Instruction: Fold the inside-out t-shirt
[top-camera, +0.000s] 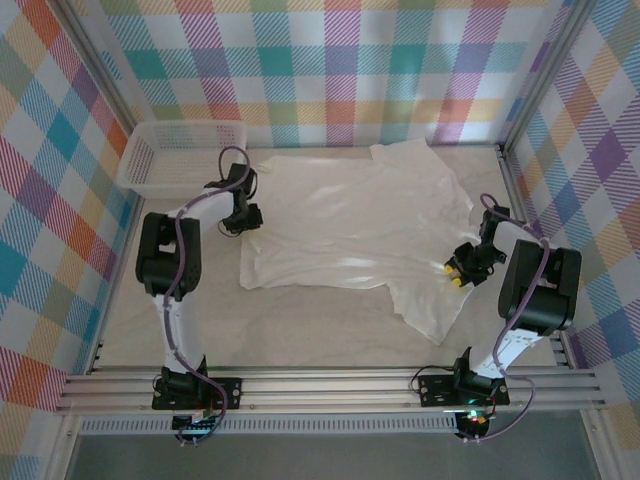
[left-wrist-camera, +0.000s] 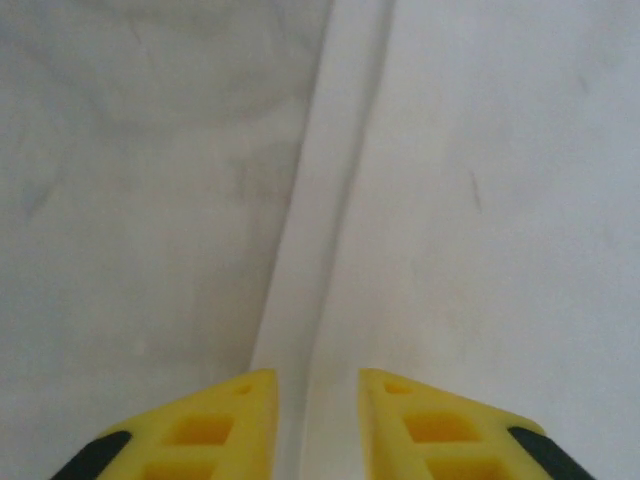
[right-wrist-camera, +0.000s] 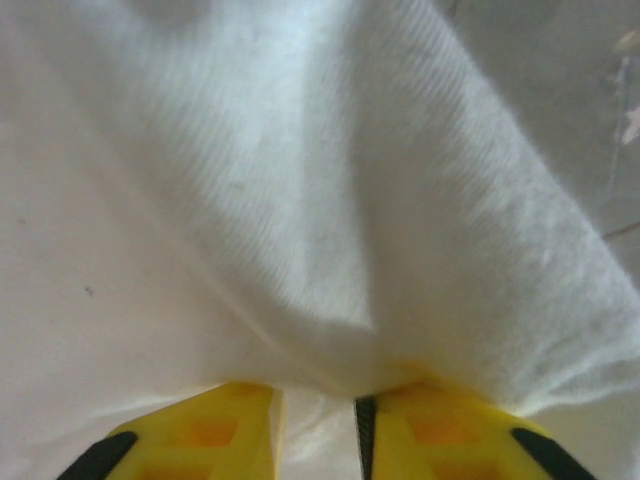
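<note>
The inside-out t-shirt (top-camera: 350, 220) lies spread across the middle of the table, white and plain, with a sleeve trailing toward the near right. My left gripper (top-camera: 248, 218) is down at the shirt's left edge. In the left wrist view its yellow fingers (left-wrist-camera: 318, 385) stand part open, with a raised ridge of the hem (left-wrist-camera: 330, 200) between them. My right gripper (top-camera: 455, 273) is at the shirt's right side. In the right wrist view its jaws (right-wrist-camera: 320, 400) are part open at bunched fabric (right-wrist-camera: 300, 200), which drapes over the fingertips.
A white mesh basket (top-camera: 180, 125) stands at the back left, just behind the left arm. Metal frame posts and checked walls close in the table (top-camera: 300, 320) on three sides. Bare tabletop shows to the left of the hem (left-wrist-camera: 120, 200).
</note>
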